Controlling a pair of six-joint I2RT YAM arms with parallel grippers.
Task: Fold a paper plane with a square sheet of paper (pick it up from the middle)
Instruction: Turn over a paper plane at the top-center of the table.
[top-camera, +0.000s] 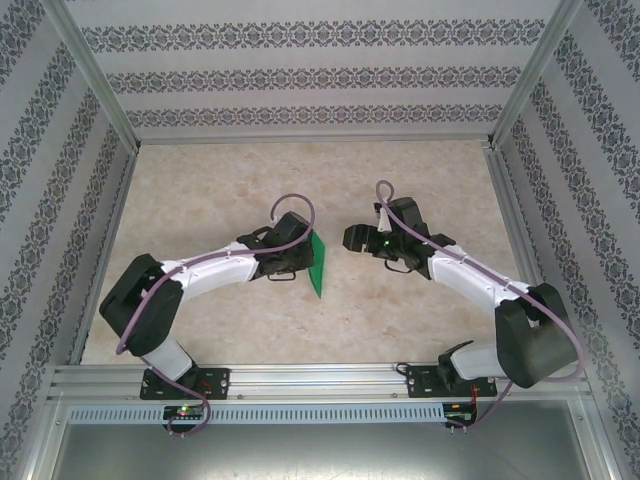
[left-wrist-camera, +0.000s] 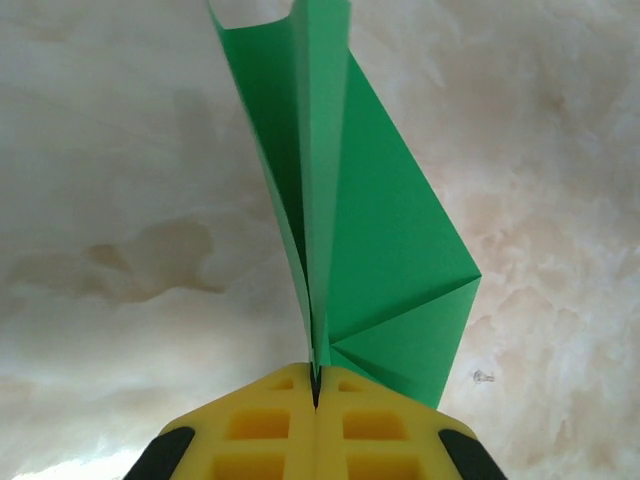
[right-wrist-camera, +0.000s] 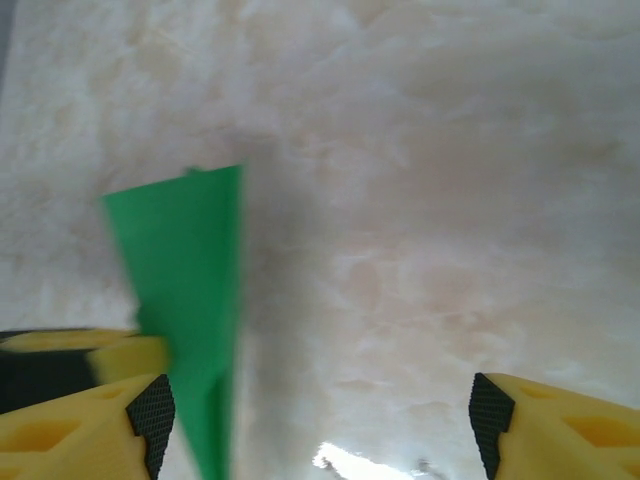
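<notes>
I see my left gripper (left-wrist-camera: 316, 388) clamped tight on one end of the green paper plane (left-wrist-camera: 370, 250), plane mid-table (top-camera: 230, 190) between both grippers, my right gripper (right-wrist-camera: 320, 412) fingers wide apart, plane beside one finger, contact unclear

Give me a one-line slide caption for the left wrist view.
Left gripper, yellow jaws shut on a creased wedge of bright green paper, above the pale marbled tabletop.

Beige marbled table (top-camera: 300, 180) enclosed by patterned wallpaper walls (top-camera: 300, 80), aluminium frame (top-camera: 300, 377).
</notes>
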